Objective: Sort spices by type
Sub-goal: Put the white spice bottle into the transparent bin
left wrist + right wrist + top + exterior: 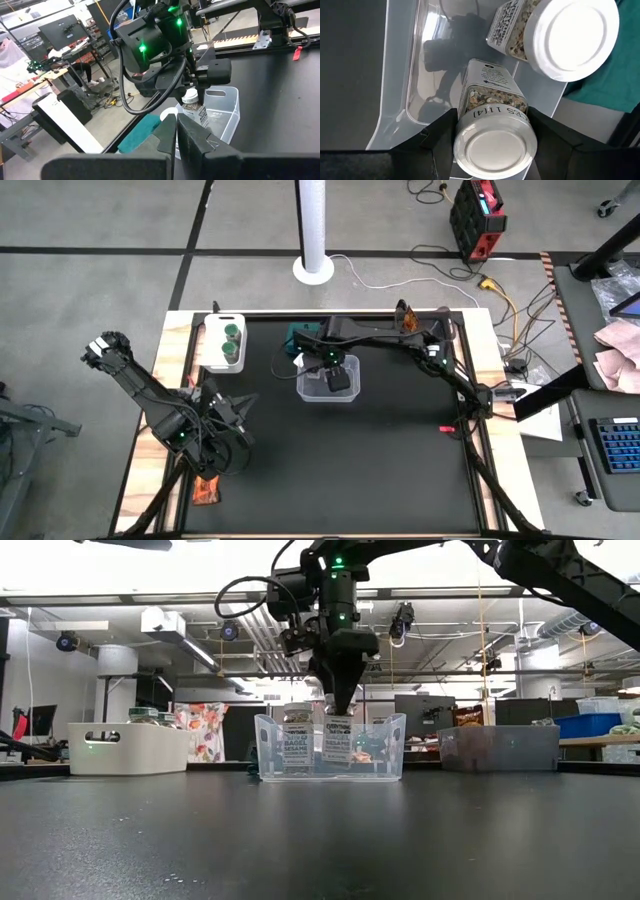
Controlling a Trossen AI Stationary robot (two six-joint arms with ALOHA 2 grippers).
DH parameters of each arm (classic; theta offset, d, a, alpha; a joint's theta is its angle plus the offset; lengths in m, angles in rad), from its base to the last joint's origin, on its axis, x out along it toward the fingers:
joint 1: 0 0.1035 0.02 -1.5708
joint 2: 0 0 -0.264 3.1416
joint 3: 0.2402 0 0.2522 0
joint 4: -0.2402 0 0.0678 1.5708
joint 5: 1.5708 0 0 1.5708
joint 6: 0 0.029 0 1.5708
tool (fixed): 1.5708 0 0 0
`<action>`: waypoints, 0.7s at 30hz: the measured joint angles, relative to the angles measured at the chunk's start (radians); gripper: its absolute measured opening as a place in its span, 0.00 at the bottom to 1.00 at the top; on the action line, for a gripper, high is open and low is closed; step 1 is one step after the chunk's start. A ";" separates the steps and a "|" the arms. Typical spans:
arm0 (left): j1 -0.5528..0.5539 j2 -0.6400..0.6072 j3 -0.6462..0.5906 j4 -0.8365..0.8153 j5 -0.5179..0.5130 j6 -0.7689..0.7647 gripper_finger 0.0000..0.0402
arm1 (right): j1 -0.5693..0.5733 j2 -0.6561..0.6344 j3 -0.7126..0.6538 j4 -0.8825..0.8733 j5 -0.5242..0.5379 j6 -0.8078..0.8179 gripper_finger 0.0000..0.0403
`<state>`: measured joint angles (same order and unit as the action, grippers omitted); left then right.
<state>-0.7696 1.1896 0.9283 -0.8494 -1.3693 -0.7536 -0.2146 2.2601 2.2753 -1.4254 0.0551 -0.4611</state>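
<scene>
Bin [395, 75] wall and second jar [555, 35] flank hand-held jar [492, 135].

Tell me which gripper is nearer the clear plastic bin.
Right. The right gripper is over the clear plastic bin, shut on a white-lidded jar; the left gripper waits off toward the table's front-left.

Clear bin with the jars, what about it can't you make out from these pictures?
- High view: the right gripper covers the clear bin, hiding its jars.
- Low view: the small print on the jars is blurred behind its wall.
- Right wrist view: the held jar blocks the bin floor below; the second jar is cut off by the picture edge.
</scene>
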 joint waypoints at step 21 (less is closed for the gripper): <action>0.000 0.000 0.000 -0.002 0.004 0.000 0.00 | 0.000 0.000 -0.007 0.021 0.000 -0.003 0.50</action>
<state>-0.7696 1.1896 0.9284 -0.8509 -1.3650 -0.7536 -0.2146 2.2597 2.2681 -1.4044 0.0547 -0.4644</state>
